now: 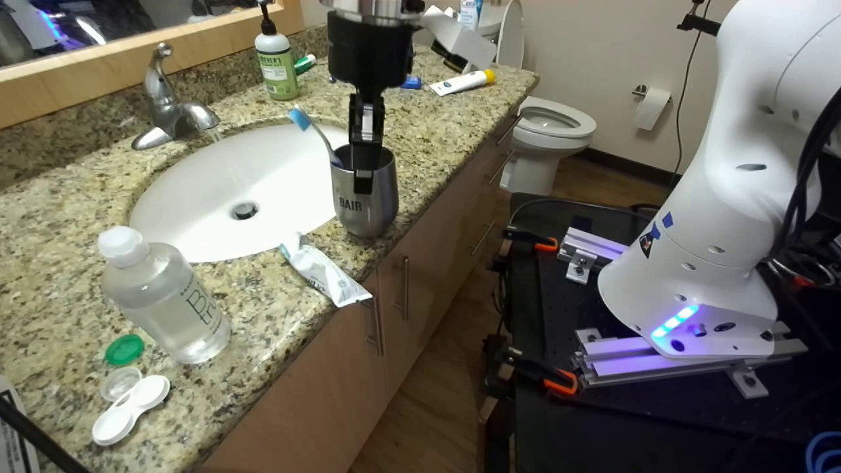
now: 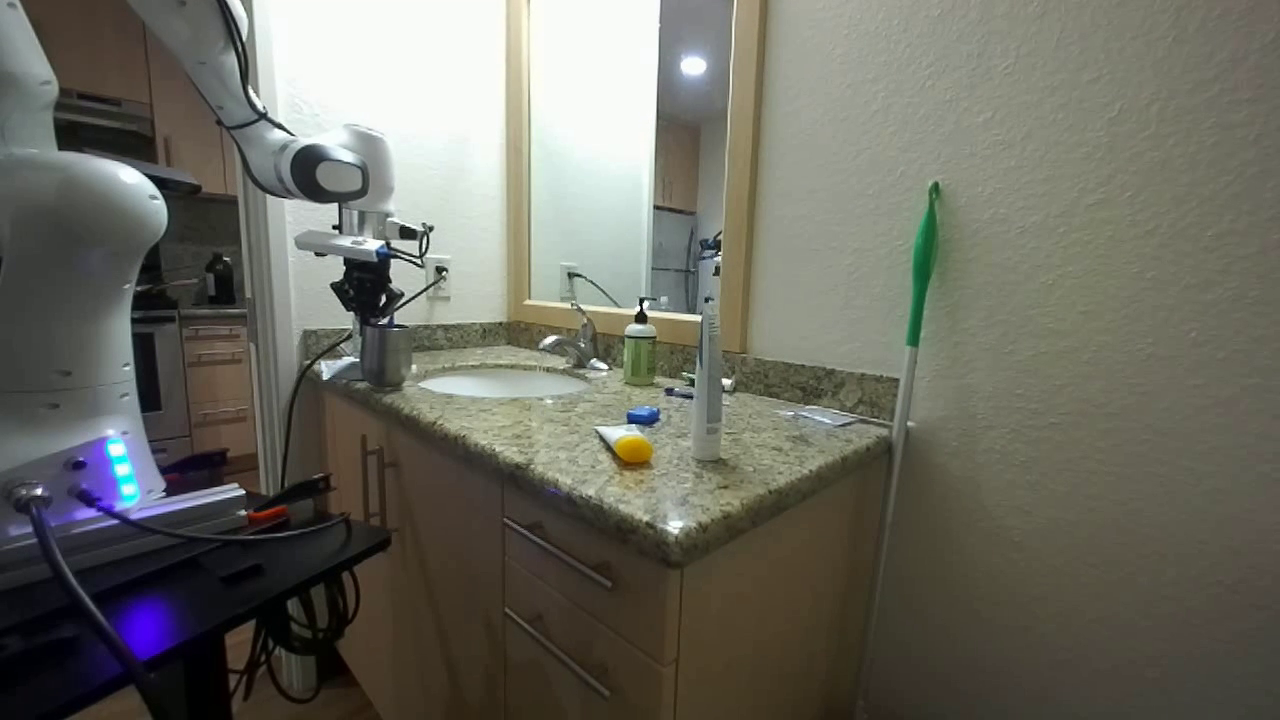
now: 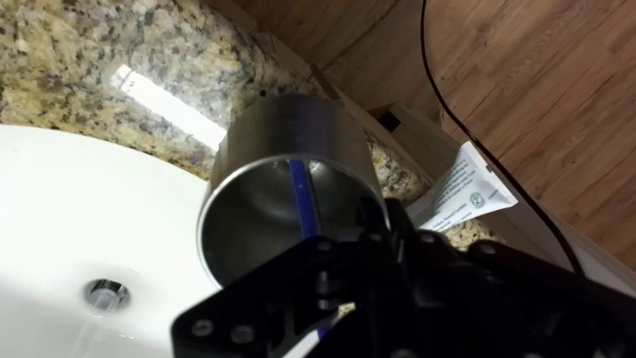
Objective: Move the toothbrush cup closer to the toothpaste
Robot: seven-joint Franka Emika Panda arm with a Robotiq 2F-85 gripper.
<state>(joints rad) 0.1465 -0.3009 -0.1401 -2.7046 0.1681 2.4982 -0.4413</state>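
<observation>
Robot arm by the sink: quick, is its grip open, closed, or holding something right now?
Gripper: closed, holding the metal cup by its rim, jaws on either side of the cup's wall.

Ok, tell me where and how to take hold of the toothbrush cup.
Pinch the rim of the toothbrush cup from above, probably on the side nearest the toothpaste. It stands upright, mouth open, so the thin wall can be reached inside and out; the toothbrush leans toward the sink.
</observation>
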